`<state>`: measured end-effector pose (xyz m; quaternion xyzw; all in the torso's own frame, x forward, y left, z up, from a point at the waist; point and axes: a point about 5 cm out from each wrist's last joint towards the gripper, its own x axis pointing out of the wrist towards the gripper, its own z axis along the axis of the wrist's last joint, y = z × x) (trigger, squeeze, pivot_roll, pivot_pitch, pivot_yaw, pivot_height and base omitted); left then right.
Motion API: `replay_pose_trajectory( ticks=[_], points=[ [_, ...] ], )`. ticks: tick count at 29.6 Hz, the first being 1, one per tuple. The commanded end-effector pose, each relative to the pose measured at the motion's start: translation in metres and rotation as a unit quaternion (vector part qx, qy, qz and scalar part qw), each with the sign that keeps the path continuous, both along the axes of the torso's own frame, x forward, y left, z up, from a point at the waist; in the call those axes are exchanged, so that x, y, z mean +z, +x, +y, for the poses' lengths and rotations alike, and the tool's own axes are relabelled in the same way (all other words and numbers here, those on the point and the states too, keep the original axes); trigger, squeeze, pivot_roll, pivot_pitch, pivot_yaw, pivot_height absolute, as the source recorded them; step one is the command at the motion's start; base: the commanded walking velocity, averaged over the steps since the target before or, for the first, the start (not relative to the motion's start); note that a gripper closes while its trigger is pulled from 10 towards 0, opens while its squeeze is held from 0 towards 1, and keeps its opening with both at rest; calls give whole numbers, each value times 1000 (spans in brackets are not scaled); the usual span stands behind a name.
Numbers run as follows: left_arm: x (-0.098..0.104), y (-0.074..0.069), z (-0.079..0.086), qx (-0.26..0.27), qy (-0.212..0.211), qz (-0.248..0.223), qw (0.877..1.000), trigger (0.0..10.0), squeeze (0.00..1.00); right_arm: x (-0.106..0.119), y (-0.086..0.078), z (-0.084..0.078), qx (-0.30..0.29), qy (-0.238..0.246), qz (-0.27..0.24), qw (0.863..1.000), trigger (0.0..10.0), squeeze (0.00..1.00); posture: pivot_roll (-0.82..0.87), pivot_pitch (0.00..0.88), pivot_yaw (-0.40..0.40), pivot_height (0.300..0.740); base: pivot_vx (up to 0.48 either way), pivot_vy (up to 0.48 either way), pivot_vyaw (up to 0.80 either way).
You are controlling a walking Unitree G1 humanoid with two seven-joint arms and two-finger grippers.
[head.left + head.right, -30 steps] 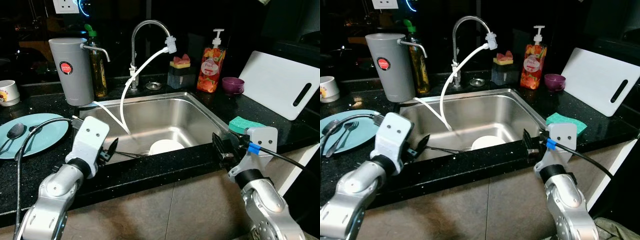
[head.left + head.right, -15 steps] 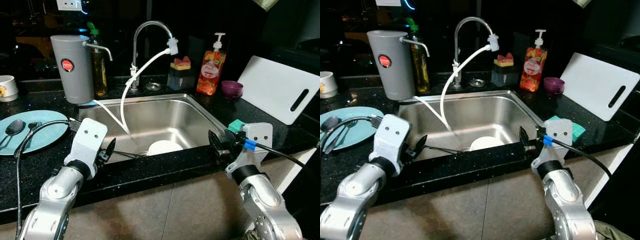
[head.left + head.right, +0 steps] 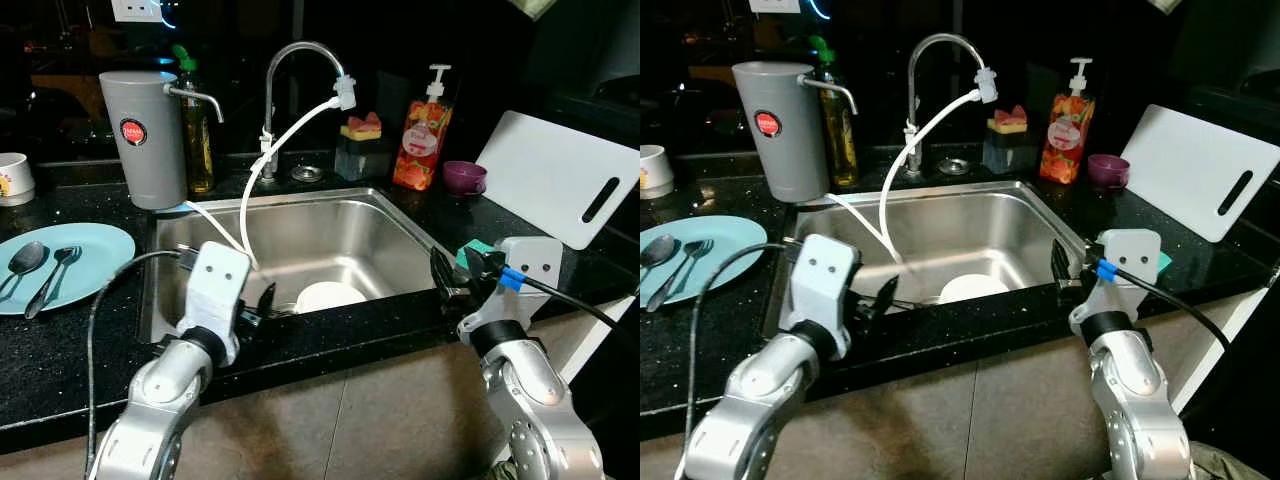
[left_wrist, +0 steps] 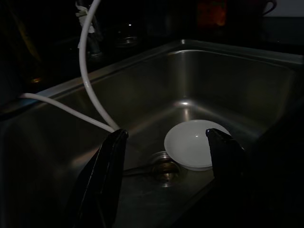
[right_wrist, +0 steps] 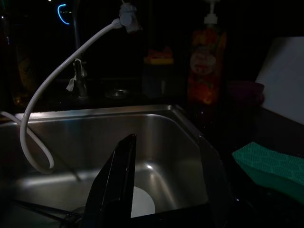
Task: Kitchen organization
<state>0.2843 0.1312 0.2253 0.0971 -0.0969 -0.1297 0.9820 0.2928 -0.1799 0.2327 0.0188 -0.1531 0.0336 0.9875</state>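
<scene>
Hands empty: left hand (image 4: 164, 142) spread wide over sink's front edge, left of round white bowl (image 4: 195, 144) in steel sink (image 3: 370, 225); right hand (image 5: 166, 175) open too.

- The silver left arm rises from below, elbow bent, wrist angled forward, with a black cable looping from its white wrist housing.
- The left gripper (image 4: 166, 183) holds its 2 long black fingers (image 4: 102, 178) spread apart with nothing between them.
- The silver right arm stands upright with a blue-tagged cable trailing off its wrist.
- The right gripper (image 5: 164, 185) has its 2 black fingers parted and empty.
</scene>
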Motion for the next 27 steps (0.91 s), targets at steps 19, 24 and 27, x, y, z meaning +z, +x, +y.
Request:
replay_pose_trajectory(
  ticks=[19,24,27],
  points=[
    [2,10,8,21,34,-14,999,10000,0,-1,0,5,-11,15,-5,1000,10000,0,144,45,-64,740,0,0,0],
    [3,10,17,36,43,-16,998,10000,0,-1,1,6,-10,18,-6,1000,10000,0,151,41,-55,740,0,0,0],
    [1,9,19,37,46,-11,998,10000,0,-1,1,3,-18,22,-8,1000,10000,0,147,52,-59,740,0,0,0]
  ],
)
